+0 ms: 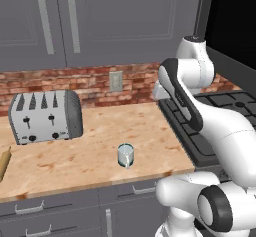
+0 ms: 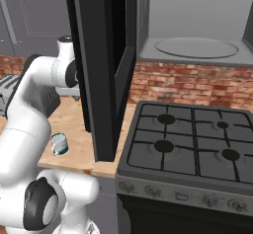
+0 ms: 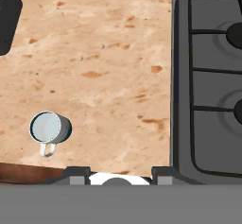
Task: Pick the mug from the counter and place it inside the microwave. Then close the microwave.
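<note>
Above the black stovetop (image 2: pixel 190 141) the microwave (image 2: pixel 192 28) hangs open, its door (image 2: pixel 101 65) swung out over the counter (image 1: pixel 95 151). Near the counter's front edge stands the mug (image 1: pixel 125 155), upright. The gripper's fingers are apart.

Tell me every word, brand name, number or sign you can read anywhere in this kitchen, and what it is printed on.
None: no readable text shows in any view.
The toaster has dark knobs and levers on its front, with no lettering visible.
The stove has knobs along its front edge; any markings there are too small to read.
The mug, the wall outlet and the microwave door show no print.
</note>
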